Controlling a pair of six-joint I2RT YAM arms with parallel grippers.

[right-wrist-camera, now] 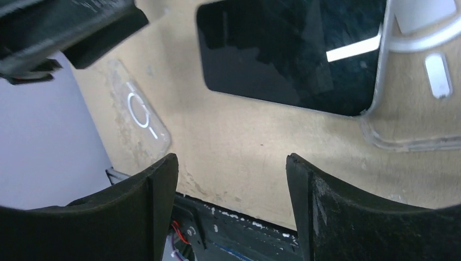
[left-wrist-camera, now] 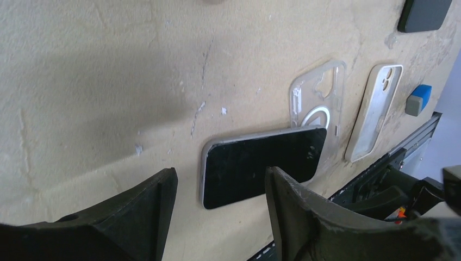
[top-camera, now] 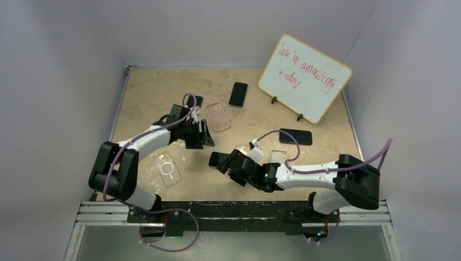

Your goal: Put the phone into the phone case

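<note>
A black-screened phone (left-wrist-camera: 261, 166) lies flat on the tan table, its far end resting in a clear MagSafe case (left-wrist-camera: 318, 103). In the top view the phone (top-camera: 216, 159) sits mid-table, just left of my right gripper (top-camera: 225, 163). The right wrist view shows the phone (right-wrist-camera: 288, 54) and the clear case's rim (right-wrist-camera: 413, 136) beyond my right gripper (right-wrist-camera: 231, 163), which is open and empty. My left gripper (top-camera: 204, 136) is open and empty, behind and left of the phone; in its own view (left-wrist-camera: 220, 179) the phone lies just past the fingertips.
A second clear MagSafe case (top-camera: 168, 169) lies front left. A white case (left-wrist-camera: 378, 111) and a blue eraser (left-wrist-camera: 417, 99) lie near the front edge. A pink case (top-camera: 217, 116), two dark phones (top-camera: 238, 94) (top-camera: 296, 136) and a whiteboard (top-camera: 304, 76) stand farther back.
</note>
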